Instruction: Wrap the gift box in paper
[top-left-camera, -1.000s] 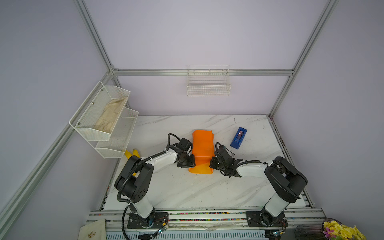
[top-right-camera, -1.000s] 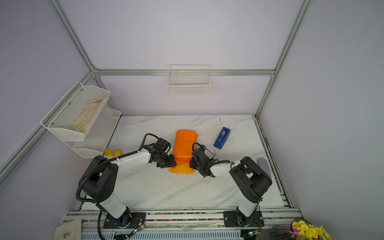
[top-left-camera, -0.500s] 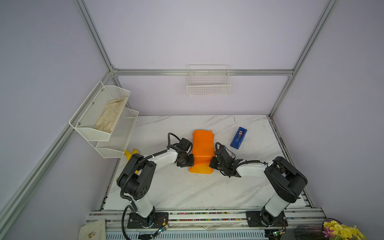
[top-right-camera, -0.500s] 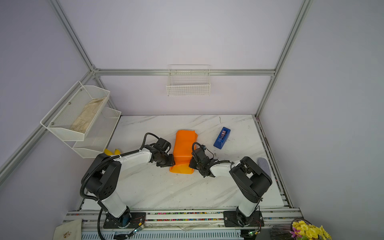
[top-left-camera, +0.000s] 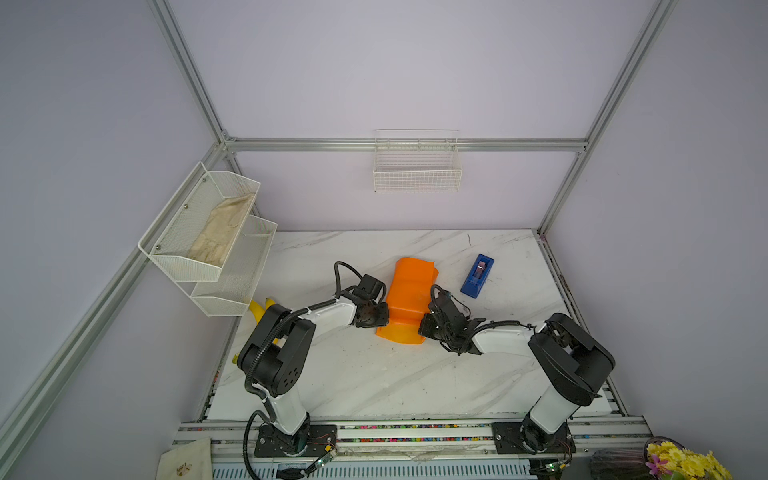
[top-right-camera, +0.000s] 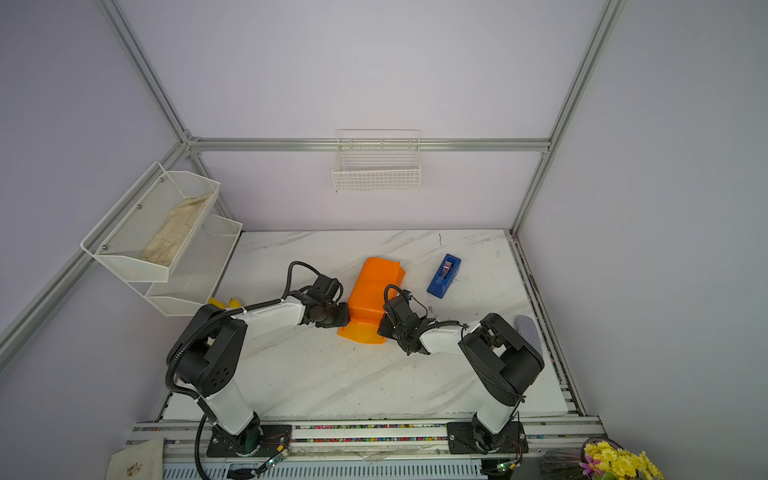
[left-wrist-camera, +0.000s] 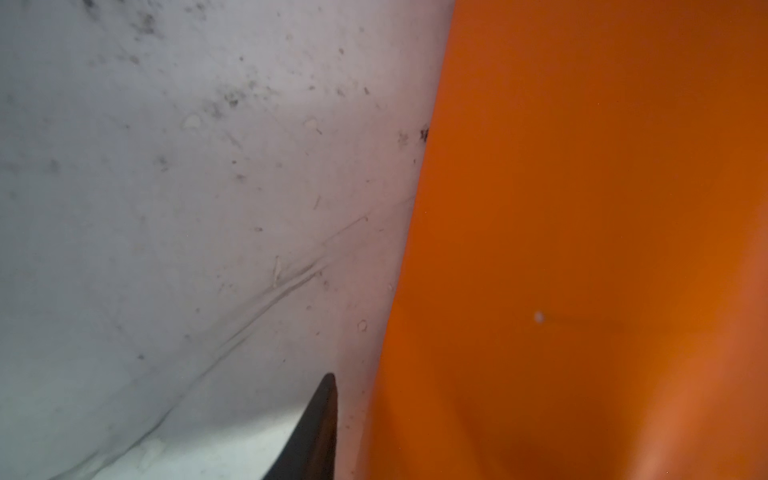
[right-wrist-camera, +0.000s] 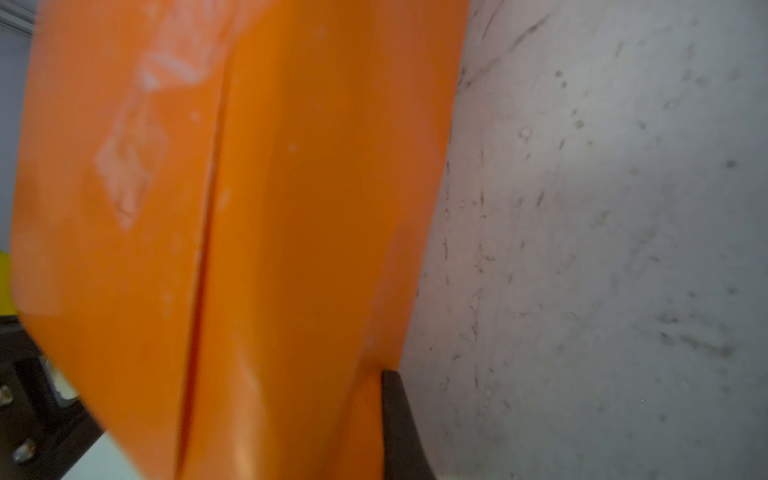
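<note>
1. The paper lies humped on the desk between your arms; the gift box is hidden (presumably underneath).
2. Your right gripper is clamped on the paper's edge; tugging could tear it.
3. Your left gripper is partly open, though I can't tell whether it is closing; it may miss the edge.

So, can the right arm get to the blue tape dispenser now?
Probably yes: the tape dispenser stands on bare table just beyond the right end effector, nothing between. But it seems shut on the paper, so release first.
</note>
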